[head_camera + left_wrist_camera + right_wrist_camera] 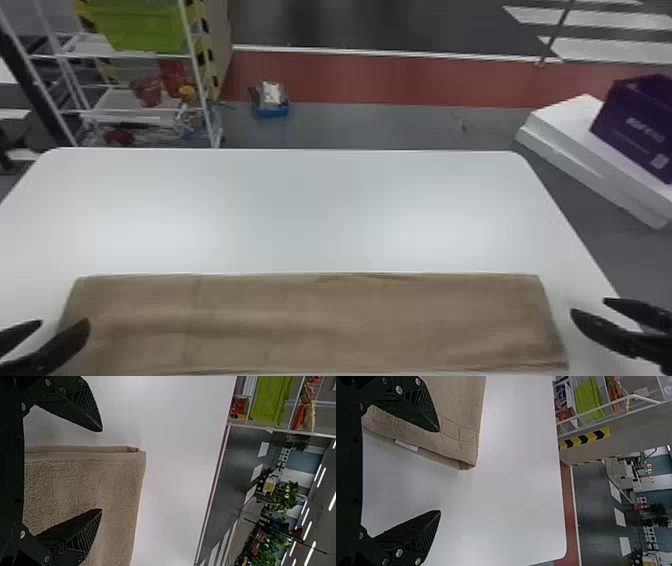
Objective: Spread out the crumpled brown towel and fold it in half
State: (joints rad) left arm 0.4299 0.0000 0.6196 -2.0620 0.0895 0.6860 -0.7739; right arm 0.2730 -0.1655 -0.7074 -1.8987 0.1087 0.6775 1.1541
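In the head view the brown towel (320,320) lies as a long, flat band across the table's near part, with slight ripples. My left gripper (62,322) is open over the towel's left end. Beyond the towel's right end, my right gripper (587,306) stands open. The left wrist view has the left gripper (102,470) with its fingers apart on either side of the towel's edge (91,457), where layers show. In the right wrist view the right gripper (440,471) is open beside the edge of the towel (459,427), which has a small white label; nothing is gripped.
The white table (310,210) reaches beyond the towel. Past it stand a white rack (112,55) with a green bin at the left and a purple box (637,125) on white boards at the right. A small blue tray (272,109) is on the floor.
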